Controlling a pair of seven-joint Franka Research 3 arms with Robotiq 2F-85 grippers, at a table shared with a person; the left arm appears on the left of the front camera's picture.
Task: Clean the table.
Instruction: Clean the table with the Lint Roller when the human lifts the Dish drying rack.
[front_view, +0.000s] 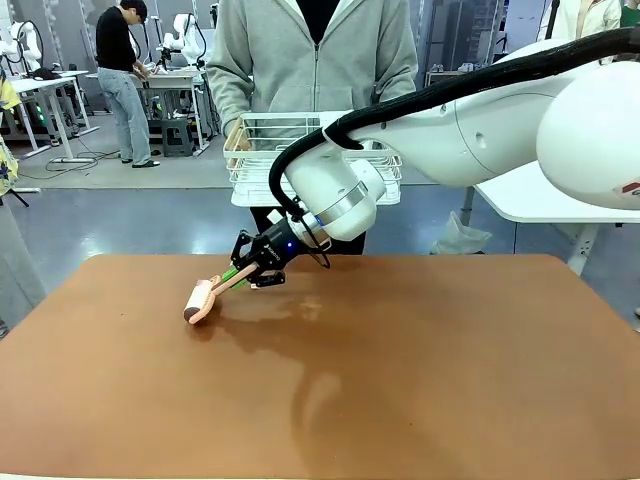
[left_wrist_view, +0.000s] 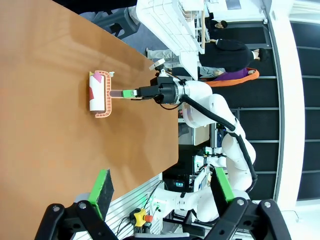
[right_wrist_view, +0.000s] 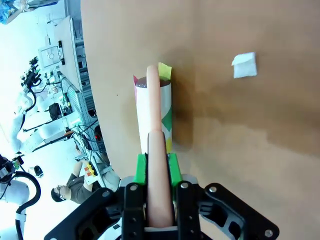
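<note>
On my left side the left gripper (left_wrist_view: 162, 192) hangs spread and empty, well apart from the work. Next across, the lint roller (front_view: 200, 300) rests with its drum on the reddish-brown desk (front_view: 450, 380), whose top stretches the full width of my front camera; the drum sits toward its far-left part. The pink handle runs up and right into the right gripper (front_view: 240, 270), pressed tight on that handle. Coloured bits cling to the drum. On the right wrist camera a white paper scrap (right_wrist_view: 244, 65) lies on the desk, off to one side of the drum. I judge this a rolling stroke: I would lay the drum flat, press lightly, and steer so the sticky face, not the frame, passes over that scrap. Beyond the far edge a person holds a white wire rack (front_view: 265, 135)
</note>
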